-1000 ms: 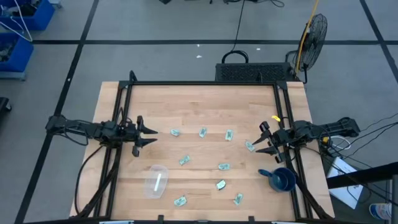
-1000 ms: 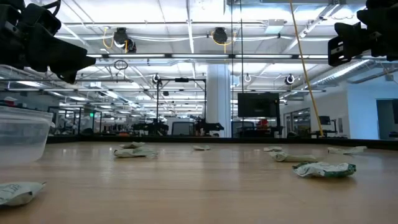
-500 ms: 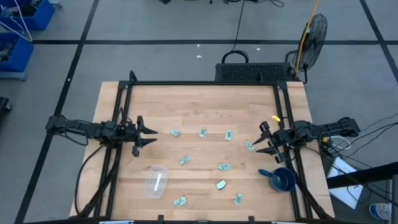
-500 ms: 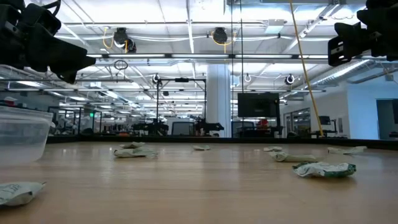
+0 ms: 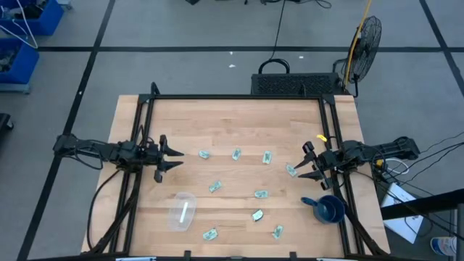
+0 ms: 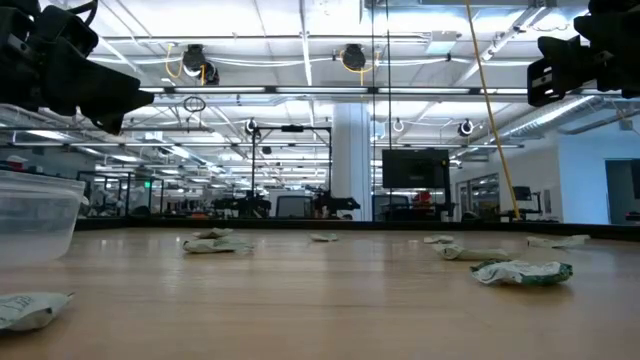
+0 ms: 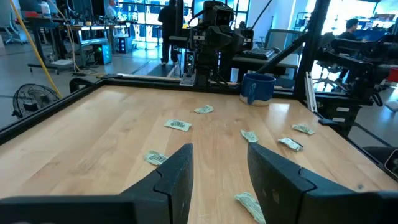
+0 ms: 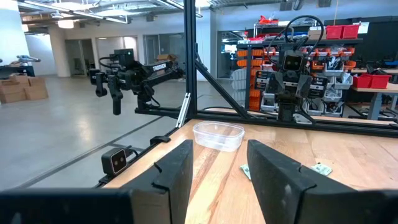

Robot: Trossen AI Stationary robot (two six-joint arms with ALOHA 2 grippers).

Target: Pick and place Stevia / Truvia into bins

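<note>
Several small pale green and white sachets lie flat and scattered over the wooden table's middle and near part; one sachet sits just in front of my right gripper. The clear plastic tub rests on the table near its near-left part, and also shows as the tub in the right wrist view. My left gripper hovers open above the table's left side, pointing right. My right gripper hovers open above the right side, pointing left. Neither touches anything.
A dark blue mug stands near the table's near-right corner. Black frame rails run along the far, left and right sides. Bare wood lies between the sachets and along the far part. A fan stands on the floor beyond.
</note>
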